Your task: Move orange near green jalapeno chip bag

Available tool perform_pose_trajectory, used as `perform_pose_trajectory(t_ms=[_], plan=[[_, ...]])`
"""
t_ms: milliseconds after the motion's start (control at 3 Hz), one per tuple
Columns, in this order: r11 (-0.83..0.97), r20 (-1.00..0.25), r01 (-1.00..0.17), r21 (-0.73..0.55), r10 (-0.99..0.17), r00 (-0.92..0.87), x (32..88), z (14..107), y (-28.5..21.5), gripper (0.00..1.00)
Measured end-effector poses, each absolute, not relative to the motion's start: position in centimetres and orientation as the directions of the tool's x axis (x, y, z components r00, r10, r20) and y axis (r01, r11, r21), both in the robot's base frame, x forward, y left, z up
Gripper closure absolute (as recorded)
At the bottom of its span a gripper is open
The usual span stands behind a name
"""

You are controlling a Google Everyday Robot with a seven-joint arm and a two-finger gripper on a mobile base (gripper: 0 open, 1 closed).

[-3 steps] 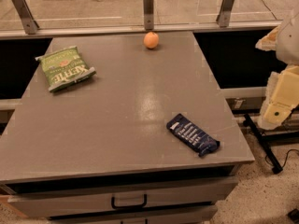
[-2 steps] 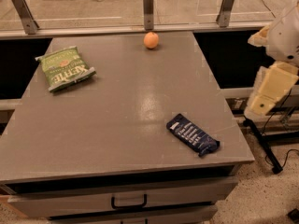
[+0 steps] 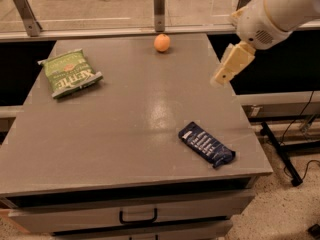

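Note:
The orange (image 3: 162, 42) is a small round fruit at the far edge of the grey table (image 3: 125, 119), near the middle. The green jalapeno chip bag (image 3: 70, 73) lies flat at the far left of the table, with white lettering. My gripper (image 3: 231, 65) hangs from the white arm (image 3: 280, 11) above the table's right edge, to the right of the orange and well apart from it. It holds nothing that I can see.
A dark blue wrapped bar (image 3: 206, 144) lies near the table's front right corner. A glass barrier with metal posts (image 3: 159, 4) runs along the far edge. A drawer handle (image 3: 138, 216) is below the front. Cables lie on the floor at the right.
The arm has swung in from the right side, to the left and toward the far edge, and the gripper now hangs over the table's right edge. The objects on the table have not moved.

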State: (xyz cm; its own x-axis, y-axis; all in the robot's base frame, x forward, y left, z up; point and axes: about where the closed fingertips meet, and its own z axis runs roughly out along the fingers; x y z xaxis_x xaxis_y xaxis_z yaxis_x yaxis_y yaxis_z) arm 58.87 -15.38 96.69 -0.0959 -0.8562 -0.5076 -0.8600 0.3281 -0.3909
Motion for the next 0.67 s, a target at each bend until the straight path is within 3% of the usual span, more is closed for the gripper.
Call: perform_pose_trajectory(t_ms=[333, 667], plan=[[0.419, -0.616, -0.810, -0.410, -0.783, -0.093, 64.97, 96.81, -11.91, 0.00], [0.418, -0.615, -0.811, -0.409, -0.783, -0.093, 64.96, 96.79, -11.90, 0.00]])
